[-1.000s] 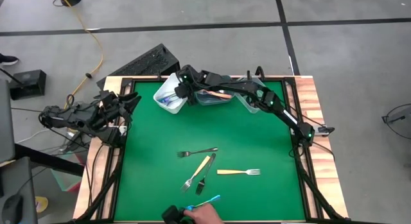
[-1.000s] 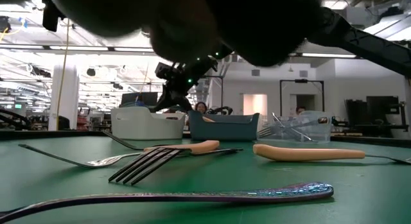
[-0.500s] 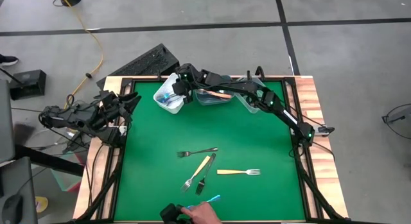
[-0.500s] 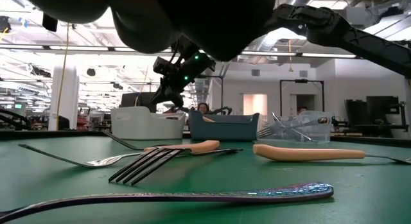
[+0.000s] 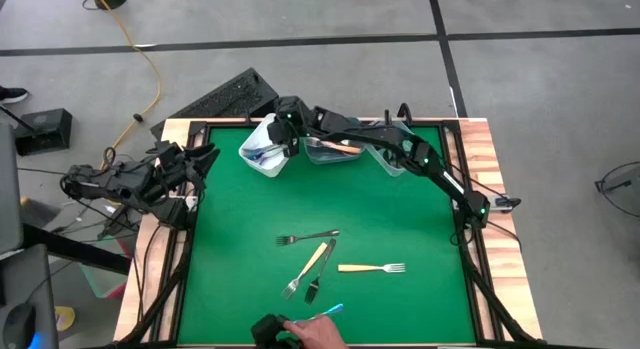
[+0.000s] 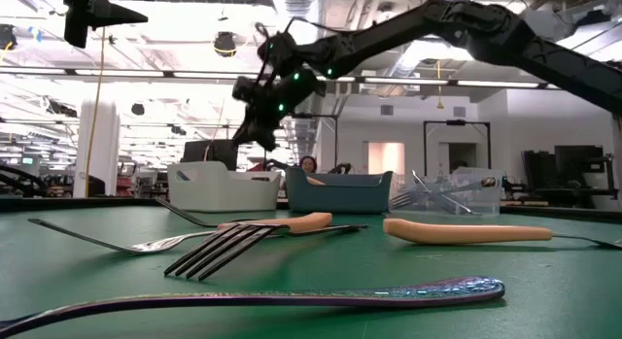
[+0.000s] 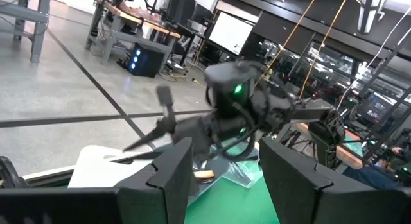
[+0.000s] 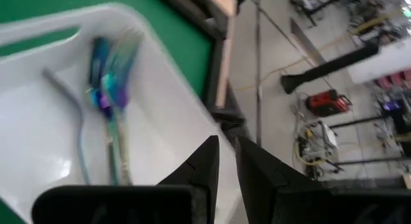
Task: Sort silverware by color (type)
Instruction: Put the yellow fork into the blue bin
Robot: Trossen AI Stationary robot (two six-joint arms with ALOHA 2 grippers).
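Note:
My right gripper (image 5: 281,136) (image 6: 247,137) hangs above the white bin (image 5: 259,152), which holds several blue iridescent forks (image 8: 108,89). Its fingers (image 8: 229,161) stand a narrow gap apart with nothing between them. More silverware lies flat on the green mat: a silver fork (image 5: 308,236), an orange-handled fork (image 5: 311,265), a dark fork (image 5: 318,279) beside it, another orange-handled fork (image 5: 372,268), and a blue utensil (image 5: 323,313) at the near edge. My left gripper (image 5: 203,155) (image 7: 225,176) waits open and empty at the table's left edge.
A grey-blue bin (image 5: 335,149) and a clear bin (image 5: 394,161) stand in a row to the right of the white one along the far edge. A person's hand (image 5: 318,334) rests at the near edge beside the blue utensil. My right arm spans the table's far right.
My right gripper has risen above the white bin and tipped its fingers less steeply downward. The silverware on the mat has kept its place.

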